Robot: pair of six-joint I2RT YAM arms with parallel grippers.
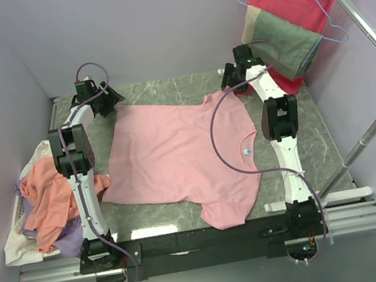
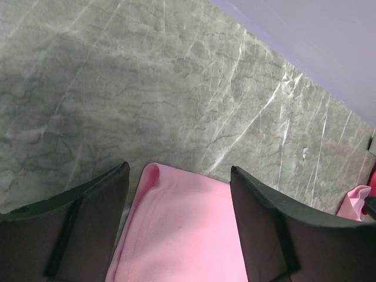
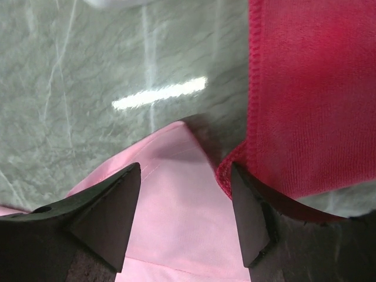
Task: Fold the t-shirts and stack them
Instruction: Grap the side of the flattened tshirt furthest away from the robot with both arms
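A light pink t-shirt (image 1: 183,156) lies spread flat on the grey marble table (image 1: 166,91), collar toward the right. My left gripper (image 1: 111,99) is open at its far left corner; in the left wrist view the pink hem corner (image 2: 176,229) lies between the fingers (image 2: 88,223). My right gripper (image 1: 229,77) is open at the far right sleeve; in the right wrist view the pink sleeve tip (image 3: 176,200) lies between the fingers (image 3: 111,217). A pile of salmon-orange (image 1: 47,199), white and lilac (image 1: 71,238) t-shirts sits at the left.
A red cloth (image 1: 295,6) on a hanger with grey-green and beige cloth (image 1: 286,39) hangs from a metal rail (image 1: 363,27) at the back right. The red cloth's edge (image 3: 305,94) hangs close beside my right gripper. Lilac walls surround the table.
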